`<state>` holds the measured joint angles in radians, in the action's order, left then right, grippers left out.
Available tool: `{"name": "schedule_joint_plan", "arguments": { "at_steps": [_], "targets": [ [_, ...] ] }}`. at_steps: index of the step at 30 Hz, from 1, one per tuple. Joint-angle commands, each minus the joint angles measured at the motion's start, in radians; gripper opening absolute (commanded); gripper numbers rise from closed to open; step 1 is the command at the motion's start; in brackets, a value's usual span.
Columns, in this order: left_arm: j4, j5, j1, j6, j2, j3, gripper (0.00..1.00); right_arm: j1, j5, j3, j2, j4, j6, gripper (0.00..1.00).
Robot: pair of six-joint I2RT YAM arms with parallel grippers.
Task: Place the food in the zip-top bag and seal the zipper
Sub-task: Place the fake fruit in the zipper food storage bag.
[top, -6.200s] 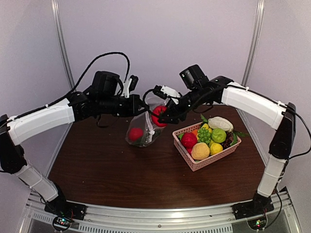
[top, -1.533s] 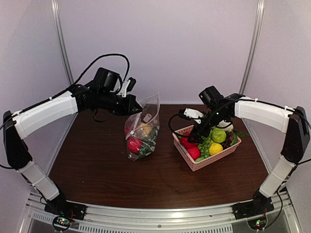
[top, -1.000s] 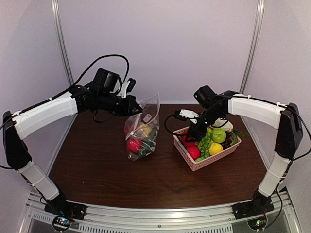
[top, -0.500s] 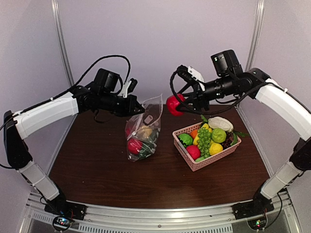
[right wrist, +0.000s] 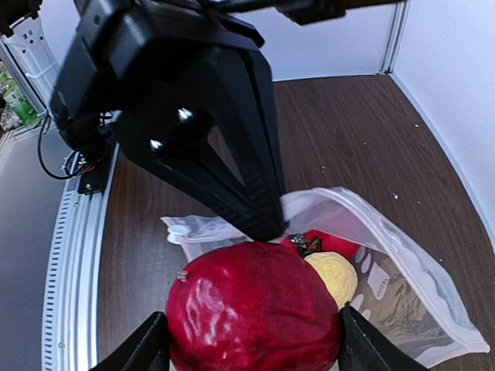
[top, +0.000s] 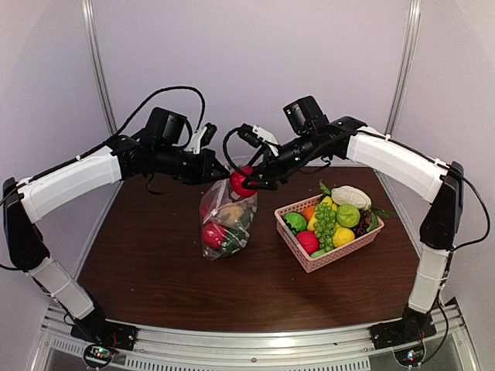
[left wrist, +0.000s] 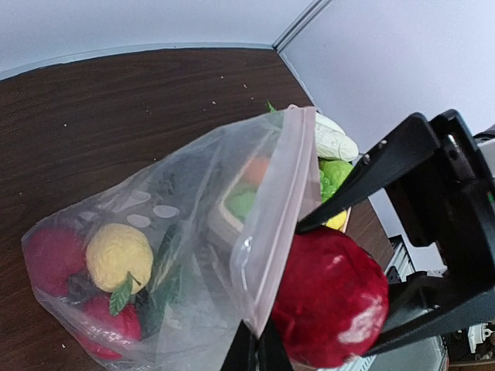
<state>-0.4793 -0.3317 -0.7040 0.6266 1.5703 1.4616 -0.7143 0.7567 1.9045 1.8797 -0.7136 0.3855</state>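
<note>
Two items on table (top: 155, 255): basket (top: 344, 250) of food toward right edge; bag (top: 226, 224), partly filled, mid-table toward far edge, rim pinched in left claw (top: 222, 173). Right claw (top: 249, 184) grips red fruit (top: 240, 182) at bag mouth.

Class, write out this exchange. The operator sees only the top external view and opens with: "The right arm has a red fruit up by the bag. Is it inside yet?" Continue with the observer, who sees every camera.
Observer: Not yet. In the left wrist view the red fruit sits at the rim of the zip-top bag, well apart from the food at its bottom.
Operator: Is the mouth being held?
Observer: Yes, the left gripper pinches the rim's edge.
Operator: Where is the slider?
Observer: The right wrist view shows the white slider tab at one end of the mouth edge.
</note>
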Motion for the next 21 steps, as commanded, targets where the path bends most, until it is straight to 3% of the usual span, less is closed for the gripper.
{"name": "schedule_joint_plan", "arguments": {
  "at_steps": [1,6,11,16,21],
  "targets": [
    [0.062,-0.06,-0.006,0.013,-0.075,-0.016,0.0,-0.017,-0.192,-0.053,-0.025,0.086,-0.012,0.7],
    [0.069,-0.064,-0.006,0.017,-0.085,-0.023,0.0,-0.025,-0.287,-0.045,-0.01,0.116,-0.054,0.78],
    [0.067,-0.063,-0.006,0.016,-0.076,-0.026,0.0,-0.049,-0.189,0.014,-0.007,0.085,-0.061,0.99],
    [-0.016,0.037,0.005,-0.045,-0.062,0.016,0.0,-0.037,-0.144,0.027,-0.137,0.023,-0.043,1.0],
    [-0.151,0.211,0.014,-0.156,-0.067,0.18,0.0,0.077,-0.194,-0.177,-0.352,0.067,-0.024,1.0]
  ]
}}
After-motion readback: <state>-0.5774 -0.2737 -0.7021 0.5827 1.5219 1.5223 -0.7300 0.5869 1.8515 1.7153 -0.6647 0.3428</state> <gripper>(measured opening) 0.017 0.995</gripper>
